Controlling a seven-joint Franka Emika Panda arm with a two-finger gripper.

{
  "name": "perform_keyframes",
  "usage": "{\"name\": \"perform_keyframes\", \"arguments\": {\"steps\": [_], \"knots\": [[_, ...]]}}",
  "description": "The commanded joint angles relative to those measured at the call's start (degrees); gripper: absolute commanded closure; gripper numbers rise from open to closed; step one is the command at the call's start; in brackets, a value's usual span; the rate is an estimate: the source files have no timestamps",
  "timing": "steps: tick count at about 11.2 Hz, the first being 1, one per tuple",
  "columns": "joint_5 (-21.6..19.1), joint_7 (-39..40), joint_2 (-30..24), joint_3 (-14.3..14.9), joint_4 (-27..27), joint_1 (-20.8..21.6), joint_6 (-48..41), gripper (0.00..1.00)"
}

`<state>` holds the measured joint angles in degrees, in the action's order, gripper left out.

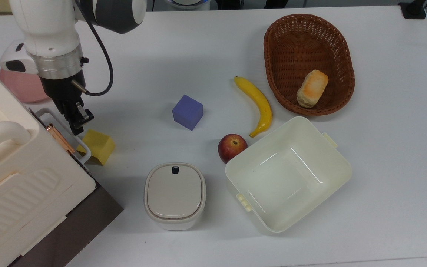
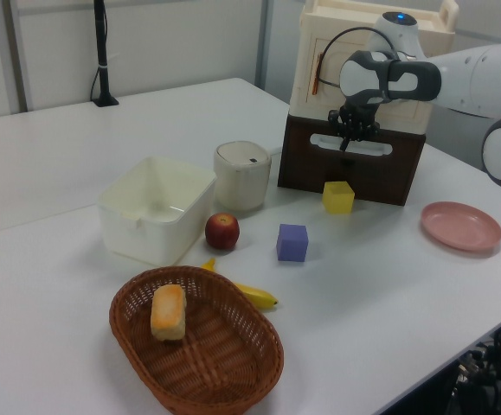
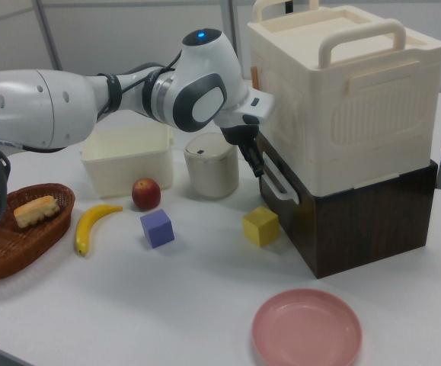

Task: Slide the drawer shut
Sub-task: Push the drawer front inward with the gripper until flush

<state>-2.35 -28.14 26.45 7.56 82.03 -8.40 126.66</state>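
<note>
1. The tabletop (image 1: 213, 44) is seen carrying the cabinet (image 3: 357, 114) at 9 o'clock in the top view.
2. The drawer (image 3: 334, 221) is seen in the cabinet's dark base, its front nearly flush and its white handle (image 1: 63, 133) projecting.
3. The claw (image 1: 75, 124) is placed against the handle; its fingers are shut.
4. A yellow cube (image 1: 98, 146) is found just beside the handle.
5. No legible writing is made out.

White worktop (image 1: 384, 148), arm's gripper (image 1: 75, 122) at white loop handle (image 1: 63, 131) of the drawer (image 1: 37, 113), yellow cube (image 1: 98, 146) just beside, purple cube (image 1: 187, 112), banana (image 1: 258, 104), apple (image 1: 231, 147) touching cream tub (image 1: 332, 163), lidded container (image 1: 175, 196), basket (image 1: 272, 40) holding bread (image 1: 312, 88), pink plate (image 1: 24, 87) behind arm.
</note>
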Motion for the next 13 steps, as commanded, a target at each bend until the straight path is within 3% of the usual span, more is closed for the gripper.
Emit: {"name": "perform_keyframes", "arguments": {"steps": [1,5,6,9,13], "knots": [[-0.73,0.81,1.67,0.44,-1.08,-0.12,1.66,1.00],[-0.12,1.86,1.85,0.18,-0.65,-0.04,1.57,1.00],[0.58,5.34,1.07,-0.26,0.31,0.40,1.22,1.00],[3.91,9.60,-2.36,-4.21,5.94,3.82,0.61,1.00],[4.28,9.60,-7.27,-10.79,6.21,5.15,-6.06,1.00]]}}
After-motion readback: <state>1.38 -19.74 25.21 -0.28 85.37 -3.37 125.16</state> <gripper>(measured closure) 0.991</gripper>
